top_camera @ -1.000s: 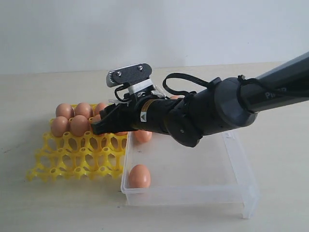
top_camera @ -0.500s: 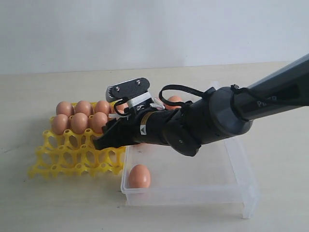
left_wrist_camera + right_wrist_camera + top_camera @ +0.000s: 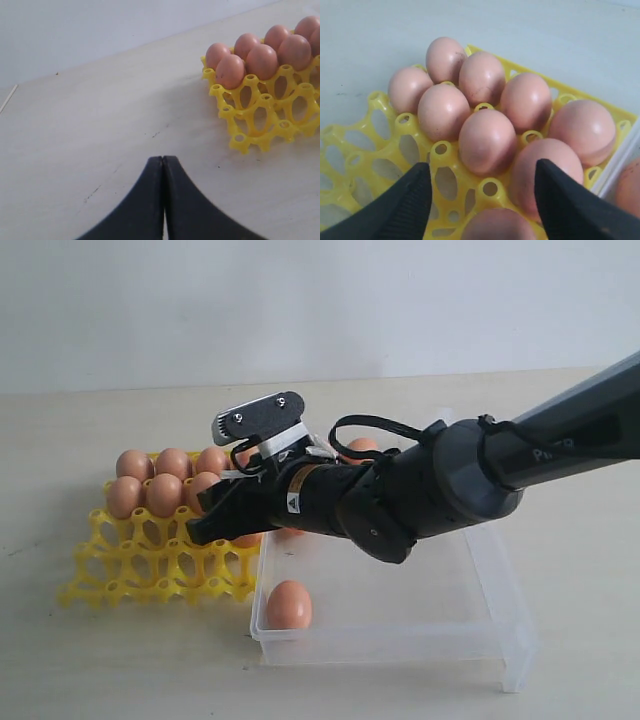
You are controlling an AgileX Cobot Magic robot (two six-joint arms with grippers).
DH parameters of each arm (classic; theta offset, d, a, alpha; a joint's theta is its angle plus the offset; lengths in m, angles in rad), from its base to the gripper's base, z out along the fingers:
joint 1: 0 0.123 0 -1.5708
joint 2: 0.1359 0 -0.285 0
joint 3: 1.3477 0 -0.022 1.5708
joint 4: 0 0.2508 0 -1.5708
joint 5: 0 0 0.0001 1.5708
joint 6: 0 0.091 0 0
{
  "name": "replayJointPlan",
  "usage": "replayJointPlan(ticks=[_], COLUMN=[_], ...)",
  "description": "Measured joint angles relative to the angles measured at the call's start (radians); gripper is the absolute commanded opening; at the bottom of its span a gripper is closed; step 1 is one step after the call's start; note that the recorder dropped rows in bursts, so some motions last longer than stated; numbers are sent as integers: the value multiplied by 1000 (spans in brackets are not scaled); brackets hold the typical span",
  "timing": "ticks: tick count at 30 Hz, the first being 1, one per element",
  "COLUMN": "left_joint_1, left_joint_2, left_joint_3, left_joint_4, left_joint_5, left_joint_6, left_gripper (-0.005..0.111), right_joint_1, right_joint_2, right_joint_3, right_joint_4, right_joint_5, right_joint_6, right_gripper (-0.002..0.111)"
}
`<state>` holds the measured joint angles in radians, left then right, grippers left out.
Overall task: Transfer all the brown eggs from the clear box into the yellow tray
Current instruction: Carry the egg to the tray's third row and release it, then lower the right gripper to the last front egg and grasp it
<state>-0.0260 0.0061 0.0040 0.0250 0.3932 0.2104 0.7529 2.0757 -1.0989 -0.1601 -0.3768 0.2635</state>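
Note:
The yellow tray (image 3: 130, 570) lies left of the clear box (image 3: 400, 620) and holds several brown eggs (image 3: 160, 495) in its far rows. My right gripper (image 3: 205, 518) reaches across over the tray's right side. In the right wrist view it (image 3: 482, 167) is open, fingers wide apart above the tray (image 3: 445, 150). One egg (image 3: 497, 225) sits low between the fingers, cut off by the frame edge. A single egg (image 3: 288, 605) lies in the box's near left corner, and another (image 3: 362, 446) peeks out behind the arm. My left gripper (image 3: 163, 159) is shut and empty over bare table, with the tray (image 3: 260, 125) off to one side.
The right arm's dark body (image 3: 430, 490) hangs over the box's far half and hides part of it. The tray's near rows of cups (image 3: 150, 575) hold nothing but one egg at the right end. Pale table (image 3: 120, 660) surrounds tray and box.
The right arm dropped lower and its gripper edged left over the tray's right cups. The egg in the box's near corner and the left gripper stayed put.

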Motion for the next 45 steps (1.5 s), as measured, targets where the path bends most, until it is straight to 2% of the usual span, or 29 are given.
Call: replayJointPlan(ticks=[5,9,13,14,16,18,24,35,36,38,39,43,45], left_joint_1=[0,0,0,0,0,0,0,0,0,0,0,0,0], left_joint_2=[0,0,0,0,0,0,0,0,0,0,0,0,0], left_joint_3=[0,0,0,0,0,0,0,0,0,0,0,0,0], left_joint_4=[0,0,0,0,0,0,0,0,0,0,0,0,0], left_joint_5=[0,0,0,0,0,0,0,0,0,0,0,0,0], left_joint_6=[0,0,0,0,0,0,0,0,0,0,0,0,0], left_gripper=[0,0,0,0,0,0,0,0,0,0,0,0,0], right_joint_1=[0,2,2,2,2,2,2,34,34,34,34,36,36], right_joint_2=[-10,-110,-274,-335,-360,-341,-214,-158,-151,-142,-141,-140,-140], right_joint_3=[0,3,3,3,3,3,5,6,6,6,6,6,6], right_joint_4=[0,0,19,61,144,232,329,370,375,377,379,381,381], right_joint_5=[11,143,414,579,760,815,835,830,821,801,793,786,786], right_joint_6=[-2,11,107,159,172,123,83,45,39,37,35,18,9], right_gripper=[60,60,60,60,60,60,60,59,56,43,29,2,0])
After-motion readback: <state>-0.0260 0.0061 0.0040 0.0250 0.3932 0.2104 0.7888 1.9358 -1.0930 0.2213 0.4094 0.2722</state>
